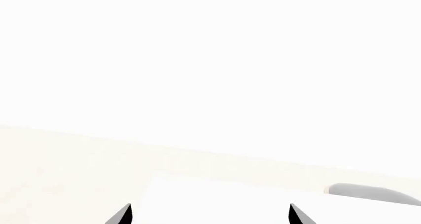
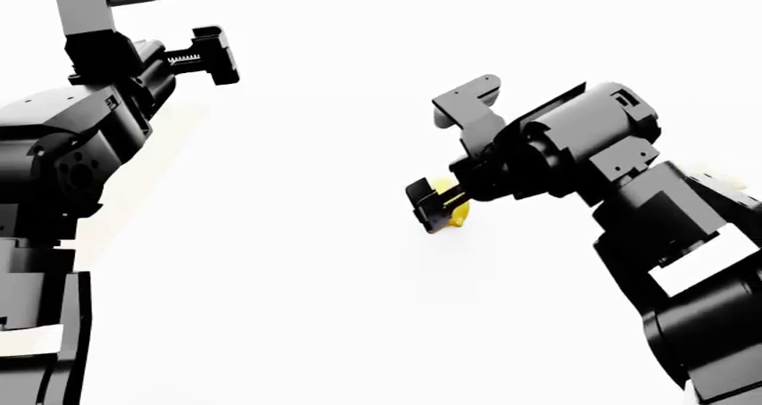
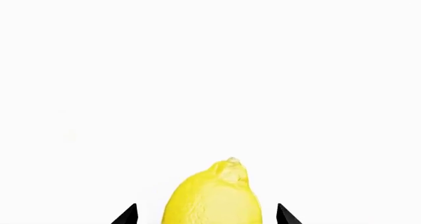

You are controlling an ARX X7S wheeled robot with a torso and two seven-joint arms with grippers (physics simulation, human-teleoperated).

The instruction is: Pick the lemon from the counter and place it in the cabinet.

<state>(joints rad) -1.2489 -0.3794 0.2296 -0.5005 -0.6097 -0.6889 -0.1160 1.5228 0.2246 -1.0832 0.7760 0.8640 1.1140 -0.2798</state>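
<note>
Lemon (image 3: 214, 197), small, light, firm and waxy enough to roll, lies on the worktop (image 2: 298, 289) between my right tool's (image 2: 436, 207) open fingers; I would pinch its broad middle.

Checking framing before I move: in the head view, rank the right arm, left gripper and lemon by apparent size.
1. Right arm, largest, though it sits close to the camera.
2. Left gripper, much smaller.
3. Lemon, smallest, partly hidden by the right gripper.
</note>
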